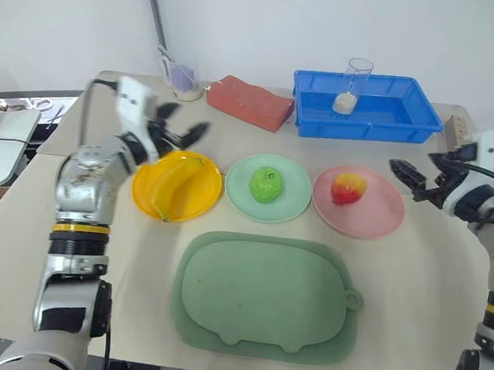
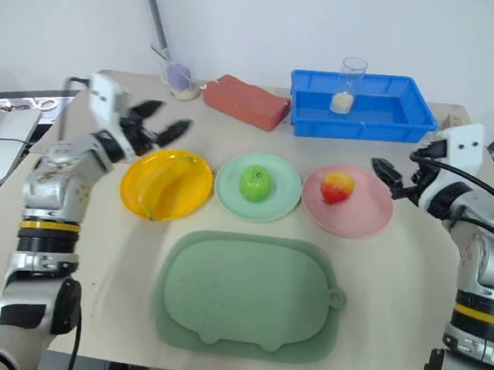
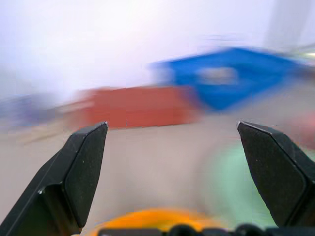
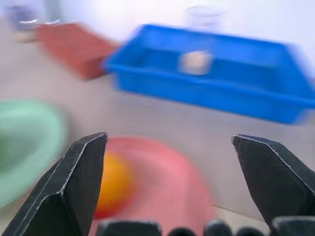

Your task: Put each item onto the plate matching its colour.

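Beige tabletop (image 1: 429,279); white wall (image 1: 330,28) behind.

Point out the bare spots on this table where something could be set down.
The large green tray is bare. Bare tabletop lies to its right, below the pink plate, and to its left, below the yellow plate. The plate row with the green plate is crowded; so is the back, at the red brick and the blue bin.

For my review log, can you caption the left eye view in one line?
Curved yellow banana on yellow-orange plate, round green apple on mint plate, red-and-yellow peach on pink plate.
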Motion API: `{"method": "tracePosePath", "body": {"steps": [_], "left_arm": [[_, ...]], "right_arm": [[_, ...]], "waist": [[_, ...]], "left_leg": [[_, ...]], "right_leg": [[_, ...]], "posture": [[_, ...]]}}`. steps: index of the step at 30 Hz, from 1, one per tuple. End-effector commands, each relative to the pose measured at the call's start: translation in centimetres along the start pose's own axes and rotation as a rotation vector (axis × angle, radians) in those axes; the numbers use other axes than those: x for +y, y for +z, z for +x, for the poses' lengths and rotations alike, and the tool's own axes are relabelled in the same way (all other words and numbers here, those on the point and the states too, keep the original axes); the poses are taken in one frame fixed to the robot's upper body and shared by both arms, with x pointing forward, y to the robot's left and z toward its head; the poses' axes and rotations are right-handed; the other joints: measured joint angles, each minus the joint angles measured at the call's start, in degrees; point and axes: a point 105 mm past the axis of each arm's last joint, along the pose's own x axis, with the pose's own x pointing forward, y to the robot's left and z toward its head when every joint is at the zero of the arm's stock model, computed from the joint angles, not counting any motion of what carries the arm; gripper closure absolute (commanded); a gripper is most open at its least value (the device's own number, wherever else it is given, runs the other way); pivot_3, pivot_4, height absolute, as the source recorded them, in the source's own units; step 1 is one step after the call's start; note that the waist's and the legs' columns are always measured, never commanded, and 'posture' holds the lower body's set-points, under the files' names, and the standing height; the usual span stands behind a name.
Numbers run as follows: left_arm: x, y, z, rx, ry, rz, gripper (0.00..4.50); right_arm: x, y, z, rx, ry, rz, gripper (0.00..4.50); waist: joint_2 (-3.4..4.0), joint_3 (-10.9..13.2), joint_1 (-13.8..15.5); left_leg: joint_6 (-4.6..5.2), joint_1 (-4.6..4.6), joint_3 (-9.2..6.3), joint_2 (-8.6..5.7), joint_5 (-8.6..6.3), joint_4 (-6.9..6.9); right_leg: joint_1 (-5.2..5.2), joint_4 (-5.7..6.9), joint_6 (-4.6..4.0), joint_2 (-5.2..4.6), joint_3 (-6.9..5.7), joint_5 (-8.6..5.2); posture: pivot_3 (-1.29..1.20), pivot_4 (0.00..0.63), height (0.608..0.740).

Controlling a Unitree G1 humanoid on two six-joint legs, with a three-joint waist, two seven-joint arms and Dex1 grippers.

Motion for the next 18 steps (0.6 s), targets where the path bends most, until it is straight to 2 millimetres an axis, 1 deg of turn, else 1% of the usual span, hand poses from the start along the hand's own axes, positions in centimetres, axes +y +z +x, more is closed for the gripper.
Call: {"method": "tracePosePath", "body": {"steps": [1, 2, 3, 5, 6, 8, 9, 12, 18], "left_arm": [[6.5, -1.1, -2.9, -0.006, 0.301, 0.045, 0.00], [8.3, -2.0, -4.0, 0.015, 0.383, 0.061, 0.00], [9.3, -2.6, -4.8, 0.029, 0.432, 0.065, 0.00], [10.6, -3.7, -5.8, 0.048, 0.497, 0.052, 0.00], [11.7, -4.8, -7.0, 0.091, 0.560, 0.071, 0.00], [13.0, -6.3, -8.6, 0.131, 0.632, 0.085, 0.00], [13.4, -6.9, -9.2, 0.145, 0.653, 0.078, 0.00], [13.4, -8.0, -9.7, 0.161, 0.675, 0.061, 0.00], [13.2, -8.2, -9.9, 0.145, 0.683, 0.039, 0.00]], "right_arm": [[-3.8, -0.7, -0.9, -0.065, -0.222, -0.111, 0.03], [-4.7, -1.7, -1.2, -0.055, -0.274, -0.132, 0.03], [-5.4, -2.5, -1.4, -0.047, -0.312, -0.136, 0.03], [-6.5, -3.5, -1.6, -0.046, -0.376, -0.130, 0.03], [-7.3, -4.2, -1.9, -0.044, -0.427, -0.125, 0.03], [-8.3, -5.4, -2.1, -0.036, -0.498, -0.100, 0.03], [-8.5, -5.9, -2.1, -0.037, -0.526, -0.087, 0.03], [-8.7, -6.8, -1.8, -0.041, -0.576, -0.042, 0.03], [-8.7, -7.9, -0.7, -0.029, -0.592, -0.012, 0.03]], "waist": [[0.04, -0.02, 0.13], [0.03, -0.03, 0.14], [0.01, -0.02, 0.13], [-0.04, 0.02, 0.23], [-0.05, 0.02, 0.31], [-0.08, 0.01, 0.31], [-0.09, 0.01, 0.24], [-0.16, -0.01, 0.11], [-0.15, -0.02, 0.06]], "left_leg": [[-0.01, 0.03, 0.00, 0.00, 0.01, -0.03], [-0.04, 0.06, 0.03, -0.01, 0.03, -0.06], [-0.05, 0.12, 0.06, -0.01, 0.03, -0.08], [-0.06, 0.32, 0.08, 0.00, 0.03, -0.15], [-0.09, 0.32, 0.08, 0.00, 0.04, -0.18], [-0.15, 0.34, 0.08, -0.01, 0.08, -0.18], [-0.15, 0.37, 0.09, -0.01, 0.08, -0.19], [-0.22, 0.37, 0.10, 0.00, 0.12, -0.33], [-0.40, 0.34, 0.12, 0.00, 0.23, -0.44]], "right_leg": [[0.01, 0.00, 0.00, -0.01, 0.00, 0.00], [0.02, -0.01, 0.00, -0.01, 0.00, 0.00], [0.03, -0.02, 0.00, -0.03, 0.02, 0.00], [0.01, -0.06, 0.00, -0.04, 0.02, 0.00], [-0.02, -0.05, -0.01, -0.05, 0.00, 0.00], [-0.02, -0.03, 0.00, -0.06, -0.03, 0.00], [0.00, -0.04, -0.01, -0.07, -0.02, 0.00], [0.01, -0.03, -0.01, -0.07, -0.01, 0.00], [0.08, 0.01, -0.02, -0.07, 0.02, 0.01]], "posture": [[0.00, 0.150, 0.740], [0.00, 0.150, 0.740], [0.00, 0.150, 0.740], [0.00, 0.150, 0.740], [0.00, 0.150, 0.740], [0.00, 0.150, 0.740], [0.00, 0.150, 0.740], [0.00, 0.150, 0.740], [0.00, 0.150, 0.740]]}}
